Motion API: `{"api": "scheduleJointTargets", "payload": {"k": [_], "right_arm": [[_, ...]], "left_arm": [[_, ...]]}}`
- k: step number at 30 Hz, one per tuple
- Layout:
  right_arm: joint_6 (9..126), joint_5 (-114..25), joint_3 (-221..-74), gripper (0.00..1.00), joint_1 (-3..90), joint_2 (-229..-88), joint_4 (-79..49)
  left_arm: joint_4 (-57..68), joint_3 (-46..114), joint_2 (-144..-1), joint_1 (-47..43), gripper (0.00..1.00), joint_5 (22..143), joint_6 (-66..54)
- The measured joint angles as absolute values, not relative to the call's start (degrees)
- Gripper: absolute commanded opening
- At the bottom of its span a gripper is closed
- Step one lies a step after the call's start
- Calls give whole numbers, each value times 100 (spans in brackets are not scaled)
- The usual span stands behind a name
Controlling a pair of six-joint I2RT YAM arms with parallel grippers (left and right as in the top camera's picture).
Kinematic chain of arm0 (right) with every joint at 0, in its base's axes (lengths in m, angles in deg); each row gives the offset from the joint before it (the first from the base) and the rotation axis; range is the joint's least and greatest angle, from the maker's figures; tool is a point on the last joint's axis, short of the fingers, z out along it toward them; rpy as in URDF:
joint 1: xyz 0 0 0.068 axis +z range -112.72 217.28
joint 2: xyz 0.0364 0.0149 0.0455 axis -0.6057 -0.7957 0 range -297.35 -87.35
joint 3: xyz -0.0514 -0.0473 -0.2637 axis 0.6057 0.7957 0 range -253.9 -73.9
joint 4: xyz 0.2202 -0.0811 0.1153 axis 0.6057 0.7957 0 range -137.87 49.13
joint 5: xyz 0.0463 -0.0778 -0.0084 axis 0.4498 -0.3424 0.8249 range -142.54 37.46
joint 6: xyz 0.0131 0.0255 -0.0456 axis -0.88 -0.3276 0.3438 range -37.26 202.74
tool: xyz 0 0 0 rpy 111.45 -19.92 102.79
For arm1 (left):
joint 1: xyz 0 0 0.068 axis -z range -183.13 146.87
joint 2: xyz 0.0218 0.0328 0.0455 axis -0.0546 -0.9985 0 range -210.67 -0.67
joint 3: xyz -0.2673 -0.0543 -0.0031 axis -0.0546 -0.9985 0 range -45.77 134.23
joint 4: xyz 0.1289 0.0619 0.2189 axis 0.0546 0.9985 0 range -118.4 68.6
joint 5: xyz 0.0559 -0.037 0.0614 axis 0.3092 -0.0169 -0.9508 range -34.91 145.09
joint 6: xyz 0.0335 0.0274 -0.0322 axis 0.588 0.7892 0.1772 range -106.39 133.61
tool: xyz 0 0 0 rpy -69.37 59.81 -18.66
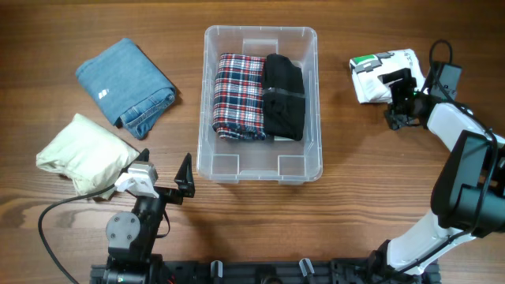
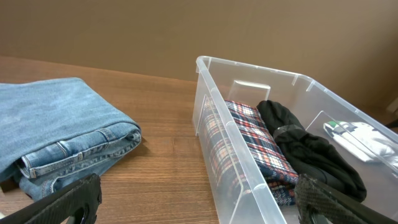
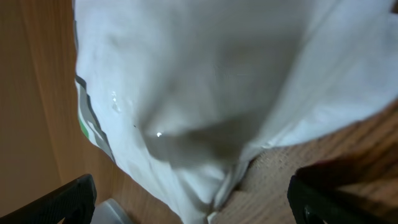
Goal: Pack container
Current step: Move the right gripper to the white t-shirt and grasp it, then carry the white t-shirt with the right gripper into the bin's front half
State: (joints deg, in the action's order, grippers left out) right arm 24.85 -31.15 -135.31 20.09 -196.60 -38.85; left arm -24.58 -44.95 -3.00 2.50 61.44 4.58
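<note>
Container (image 1: 260, 30) sits well left of the right end effector (image 1: 393, 82).

Container (image 1: 260, 31) is holding plaid garment (image 1: 239, 95) beside black garment (image 1: 284, 99); right jaws are hovering over white package (image 1: 369, 72) at two o'clock.

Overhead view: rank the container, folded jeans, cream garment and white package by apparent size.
1. container
2. folded jeans and cream garment, too alike to separate
3. white package

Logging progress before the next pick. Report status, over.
Left gripper open, empty. Right gripper open over white pack. Container holds plaid cloth, black cloth. Its opening unobstructed.
</note>
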Motion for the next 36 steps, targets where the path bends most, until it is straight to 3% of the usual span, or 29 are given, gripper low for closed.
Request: {"api": "scheduleJointTargets", "payload": {"k": [13, 15, 18, 22, 34, 36], "right_arm": [[2356, -2960, -13638, 99, 2007, -19955, -4475], [2338, -2933, -13666, 91, 2007, -19988, -4499], [2356, -2909, -13675, 67, 1996, -20034, -4491], [2277, -2990, -13682, 44, 1957, -20099, -4300], [2244, -3047, -13688, 5, 1952, -20189, -4220], [2257, -3027, -13688, 4, 1950, -20189, -4235]], "left_arm": [[-2458, -4495, -300, 250, 100, 6144, 458], [-2458, -4495, -300, 250, 100, 6144, 458], [-2458, -4495, -300, 250, 100, 6144, 458], [-2458, -4495, -300, 250, 100, 6144, 458], [-2458, -4495, -300, 250, 100, 6144, 458], [-2458, -4495, -300, 250, 100, 6144, 458]]}}
